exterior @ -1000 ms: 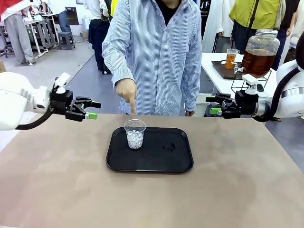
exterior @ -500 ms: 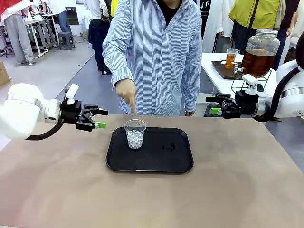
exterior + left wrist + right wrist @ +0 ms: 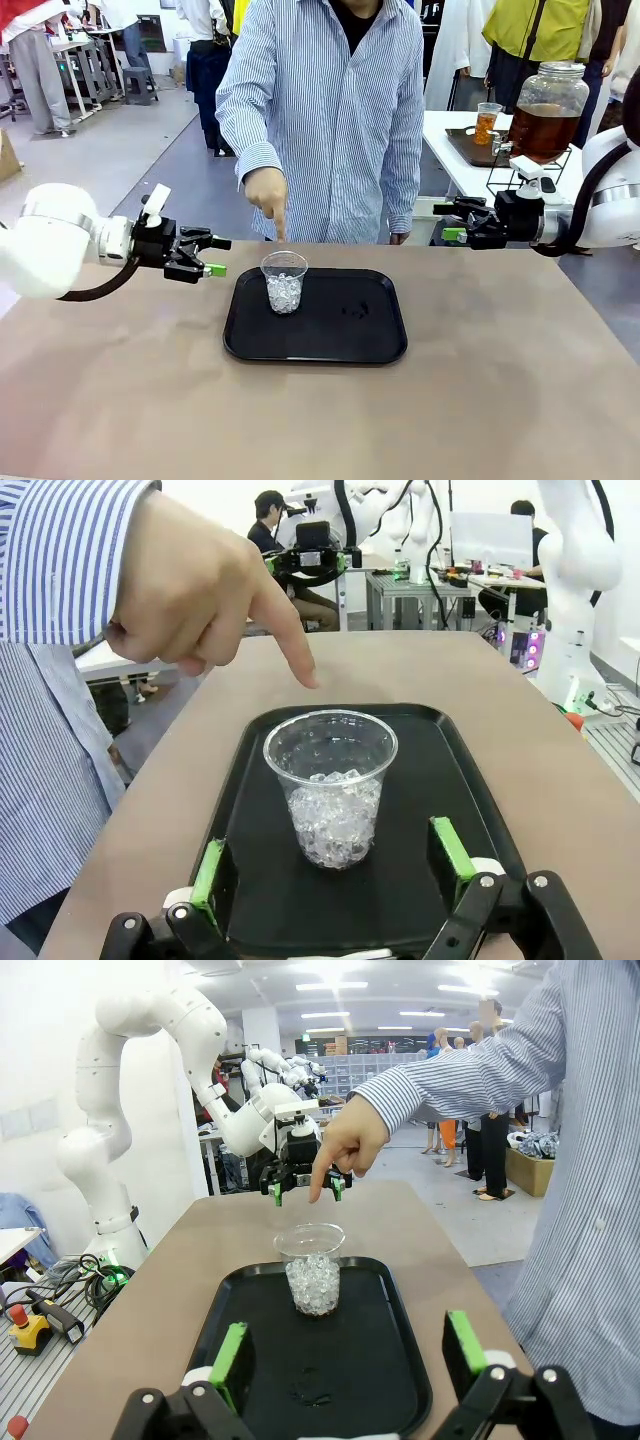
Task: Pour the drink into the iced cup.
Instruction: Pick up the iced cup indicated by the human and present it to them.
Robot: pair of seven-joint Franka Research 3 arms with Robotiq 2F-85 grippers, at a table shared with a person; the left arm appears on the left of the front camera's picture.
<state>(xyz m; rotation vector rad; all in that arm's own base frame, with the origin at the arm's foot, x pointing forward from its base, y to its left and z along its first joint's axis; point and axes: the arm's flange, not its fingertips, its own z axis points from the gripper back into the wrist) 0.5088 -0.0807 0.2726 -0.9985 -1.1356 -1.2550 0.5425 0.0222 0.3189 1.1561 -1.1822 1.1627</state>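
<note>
Iced cup on tray: ice only, nothing poured yet. My left claw is near the tray, my right claw well apart, both released, empty. Person's hand points at cup. Drink sits in far jar; I judge all pouring left.

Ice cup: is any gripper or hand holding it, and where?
Nobody holds the cup. The left gripper and right gripper are open, apart from it; the person's hand just points.

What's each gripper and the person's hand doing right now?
Left gripper: open, empty.
Right gripper: open, empty.
Person's hand: empty, pointing at the clear plastic cup of ice.
</note>
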